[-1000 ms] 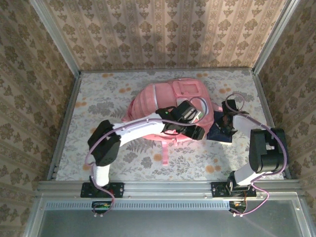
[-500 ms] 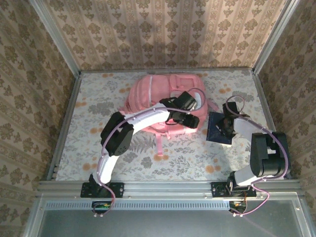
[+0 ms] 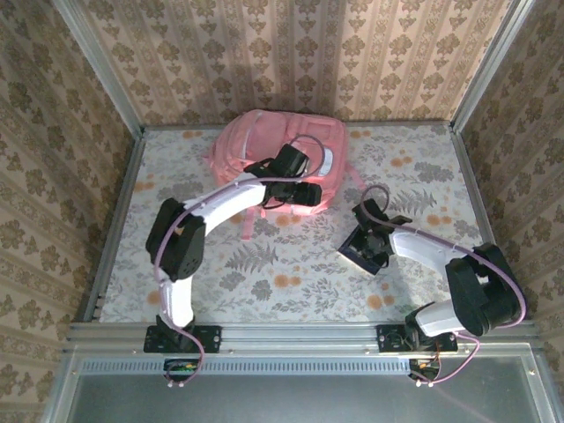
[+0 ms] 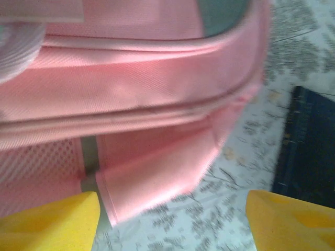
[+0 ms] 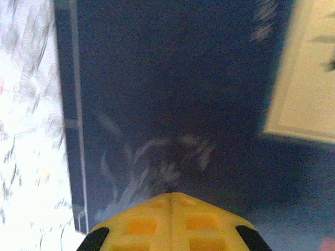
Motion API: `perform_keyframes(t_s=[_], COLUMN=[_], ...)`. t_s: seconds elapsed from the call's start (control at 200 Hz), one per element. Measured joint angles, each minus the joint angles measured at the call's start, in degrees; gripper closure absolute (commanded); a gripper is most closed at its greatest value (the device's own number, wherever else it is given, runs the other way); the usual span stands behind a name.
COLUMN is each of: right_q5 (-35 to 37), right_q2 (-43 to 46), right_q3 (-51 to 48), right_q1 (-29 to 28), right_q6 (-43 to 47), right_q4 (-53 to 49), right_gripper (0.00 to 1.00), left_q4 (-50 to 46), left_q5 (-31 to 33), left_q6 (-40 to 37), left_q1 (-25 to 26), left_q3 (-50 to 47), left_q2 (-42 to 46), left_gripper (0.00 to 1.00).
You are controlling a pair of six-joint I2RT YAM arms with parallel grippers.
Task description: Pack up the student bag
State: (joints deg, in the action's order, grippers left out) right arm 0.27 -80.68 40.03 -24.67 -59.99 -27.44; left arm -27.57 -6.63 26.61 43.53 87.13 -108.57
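Note:
The student bag [image 3: 264,145], a big pink backpack, lies at the back middle of the table, with one pink strap [image 3: 247,220] trailing toward me. My left gripper [image 3: 308,192] hovers at the bag's near right edge. In the left wrist view its yellow fingers [image 4: 47,222] stand wide apart and open, with a corner of the bag [image 4: 131,78] just ahead of them and nothing held. A dark blue book [image 3: 352,256] lies flat to the right of centre. My right gripper [image 5: 172,209] is shut, its tips gripping the book's edge.
The floral tablecloth [image 3: 264,278] covers the table. Metal rails [image 3: 119,211] and wallpapered walls close in the left, right and back. A pale label [image 5: 309,68] sits on the book's cover. From the left wrist the book [image 4: 309,151] shows to the right of the bag.
The bag has slid back and to the left with my left gripper at it, and that gripper has opened wider. The right gripper and the blue book have moved left and nearer.

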Motion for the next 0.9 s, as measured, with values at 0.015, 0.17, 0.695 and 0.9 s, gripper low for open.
perform_keyframes(t_s=[0.015,0.17,0.695,0.9], right_q5=[-0.3,0.2,2.5,-2.5], right_q2=[0.2,6.4,-8.3,-10.5], right_q3=[0.1,2.8,7.8,8.3], right_q1=[-0.5,0.2,27.8,28.4], right_q6=[0.4,5.9,14.0,16.6], right_q4=[-0.3,-4.7,-5.4,0.1], right_gripper=[0.90,0.59,0.38,0.40], left_q4=[0.2,2.4,5.3,5.8], left_q5=[-0.1,-0.1,-1.7,-1.7], left_q6=[0.2,1.2,3.9,4.3], left_q1=[0.2,2.9,10.1,9.9], left_q3=[-0.6,-5.5,-16.0,-18.7], left_q2=[1.0,8.7,13.2,15.3], left_gripper=[0.24,0.24,0.22,0.21])
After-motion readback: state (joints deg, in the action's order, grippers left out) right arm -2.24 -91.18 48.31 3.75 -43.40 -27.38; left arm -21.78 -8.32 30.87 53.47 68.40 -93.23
